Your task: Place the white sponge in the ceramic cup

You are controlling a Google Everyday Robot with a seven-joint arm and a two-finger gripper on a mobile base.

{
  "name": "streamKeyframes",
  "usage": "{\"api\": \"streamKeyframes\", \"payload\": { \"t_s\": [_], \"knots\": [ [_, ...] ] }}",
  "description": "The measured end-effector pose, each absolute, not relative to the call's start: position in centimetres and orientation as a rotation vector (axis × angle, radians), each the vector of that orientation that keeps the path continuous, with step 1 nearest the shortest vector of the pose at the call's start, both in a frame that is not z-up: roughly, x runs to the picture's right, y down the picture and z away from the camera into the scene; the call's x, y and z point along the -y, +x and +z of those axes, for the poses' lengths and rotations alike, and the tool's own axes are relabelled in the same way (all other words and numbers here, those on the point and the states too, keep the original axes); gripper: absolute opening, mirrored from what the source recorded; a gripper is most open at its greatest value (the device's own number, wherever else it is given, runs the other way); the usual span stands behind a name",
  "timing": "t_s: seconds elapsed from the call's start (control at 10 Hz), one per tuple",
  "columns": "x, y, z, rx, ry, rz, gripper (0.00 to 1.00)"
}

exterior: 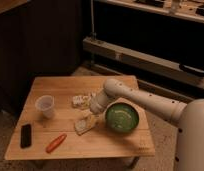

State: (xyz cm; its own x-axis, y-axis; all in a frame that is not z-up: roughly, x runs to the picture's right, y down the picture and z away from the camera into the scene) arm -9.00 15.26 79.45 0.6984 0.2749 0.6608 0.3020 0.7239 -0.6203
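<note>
The gripper (88, 118) sits low over the white sponge (84, 124) on the table (100, 145); soft and light, it would squash easily, so opposite edges suit best.

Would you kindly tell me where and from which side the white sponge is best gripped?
Probably from above, across its two opposite side edges: the white sponge lies flat on the table, so only its edges offer grip. The tool is right over it, with the green bowl close on one side.
</note>
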Motion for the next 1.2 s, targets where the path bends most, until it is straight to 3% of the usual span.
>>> {"api": "streamKeyframes", "payload": {
  "t_s": [0.6, 1.2],
  "knots": [
    [-18.3, -9.7, 78.7, 0.778, -0.967, -0.195, 0.8],
    [-19.1, -8.3, 78.2, 0.742, -0.926, -0.207, 0.8]
  ]
}}
